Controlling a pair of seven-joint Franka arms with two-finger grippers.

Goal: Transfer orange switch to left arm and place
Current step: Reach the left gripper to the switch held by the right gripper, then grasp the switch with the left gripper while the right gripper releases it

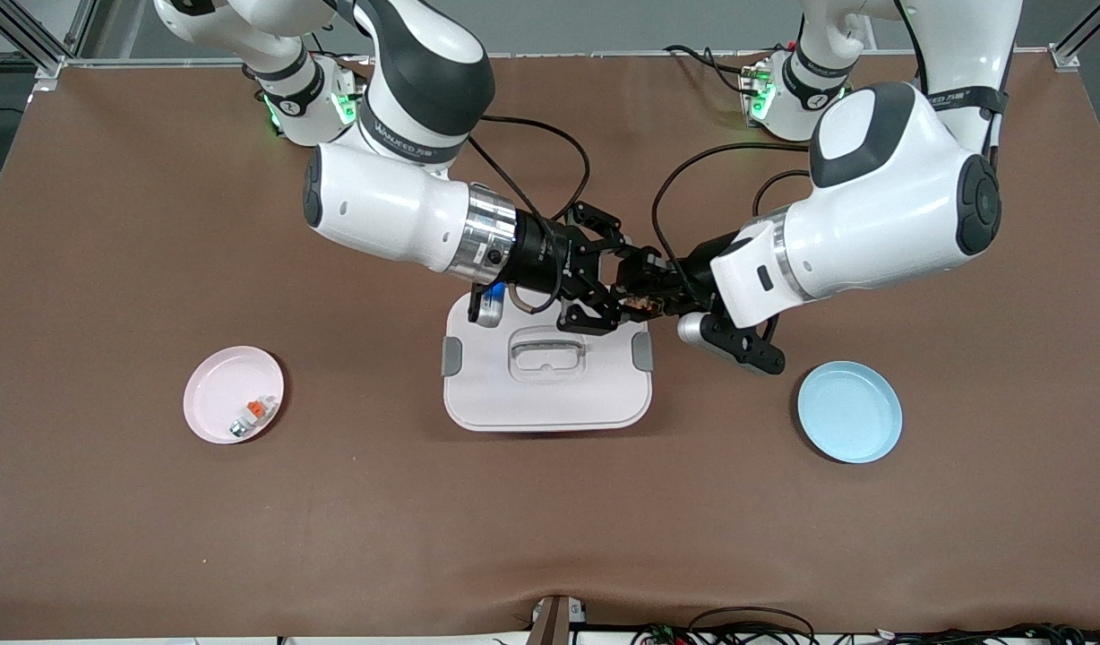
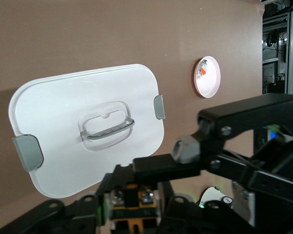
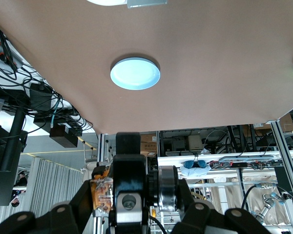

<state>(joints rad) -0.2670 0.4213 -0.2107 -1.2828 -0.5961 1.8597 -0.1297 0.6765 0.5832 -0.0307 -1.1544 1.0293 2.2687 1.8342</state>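
Over the white box, near its edge by the robot bases, the two grippers meet. The right gripper is clamped on the orange switch; the left gripper has its fingers narrowed around that same switch.

Brown-covered table carrying three items. The white lidded box, with grey side clasps and a recessed top handle, stands near the table's middle. A pink dish lies well apart from the box toward the right arm's end; a blue dish lies toward the left arm's end.
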